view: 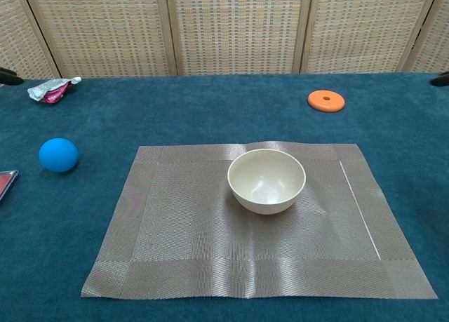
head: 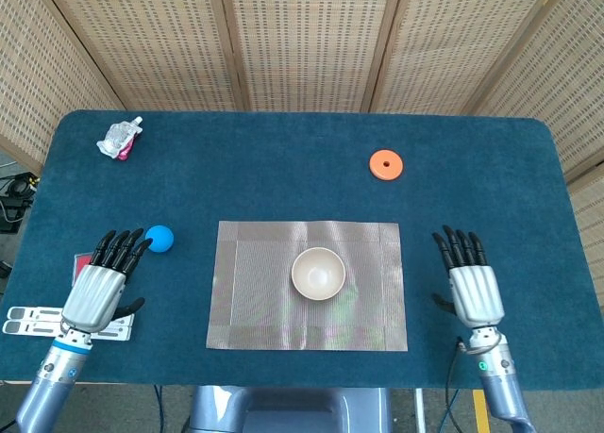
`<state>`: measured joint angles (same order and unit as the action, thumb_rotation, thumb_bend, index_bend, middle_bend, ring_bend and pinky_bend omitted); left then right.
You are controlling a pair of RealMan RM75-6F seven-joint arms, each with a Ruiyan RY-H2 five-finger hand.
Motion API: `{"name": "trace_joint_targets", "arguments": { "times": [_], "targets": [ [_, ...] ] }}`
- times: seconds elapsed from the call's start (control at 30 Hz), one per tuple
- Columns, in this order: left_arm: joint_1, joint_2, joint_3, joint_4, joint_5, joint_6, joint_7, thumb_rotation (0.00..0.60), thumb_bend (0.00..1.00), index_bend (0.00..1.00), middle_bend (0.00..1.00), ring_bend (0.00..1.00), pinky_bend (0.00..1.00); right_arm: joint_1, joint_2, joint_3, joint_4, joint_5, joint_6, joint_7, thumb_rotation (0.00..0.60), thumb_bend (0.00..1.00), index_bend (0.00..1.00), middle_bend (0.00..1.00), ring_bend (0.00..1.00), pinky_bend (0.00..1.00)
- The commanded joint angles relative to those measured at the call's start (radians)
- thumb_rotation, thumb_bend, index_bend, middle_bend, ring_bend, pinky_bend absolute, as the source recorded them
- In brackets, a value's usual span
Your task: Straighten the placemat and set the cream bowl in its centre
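A staged test space is suggested rather than a lived-in room — something like a robotics lab or a data-collection booth. A table (head: 283, 169) is covered edge to edge in dark teal felt-like cloth, and it is enclosed on the far side by folding screens (head: 302, 41) of woven wicker in pale wooden frames, by which the surroundings are hidden. Unrelated small props are scattered on the cloth: an orange disc (head: 385, 164), a blue ball (head: 159, 238), a crumpled pouch (head: 120, 138). At the left edge a bundle of cables (head: 14, 195) is seen on the floor — equipment wiring, not household furnishing. Beyond the screens nothing can be made out.
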<state>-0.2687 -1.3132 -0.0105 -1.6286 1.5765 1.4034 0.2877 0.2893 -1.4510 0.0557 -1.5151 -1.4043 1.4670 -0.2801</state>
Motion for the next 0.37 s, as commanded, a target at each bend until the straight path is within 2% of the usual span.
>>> {"name": "trace_joint_targets", "arguments": {
  "times": [0.03, 0.37],
  "targets": [
    [0.006, 0.003, -0.001, -0.002, -0.005, 0.006, 0.001, 0.600, 0.14, 0.03, 0.00, 0.00, 0.00, -0.048, 0.033, -0.003, 0.072, -0.009, 0.043, 0.070, 0.600, 0.14, 0.03, 0.00, 0.00, 0.00],
    [0.023, 0.010, 0.001, 0.027, -0.028, 0.004, -0.007, 0.600, 0.13, 0.01, 0.00, 0.00, 0.00, -0.096, 0.048, 0.029, 0.178, 0.015, 0.061, 0.198, 0.600, 0.14, 0.03, 0.00, 0.00, 0.00]
  ]
}}
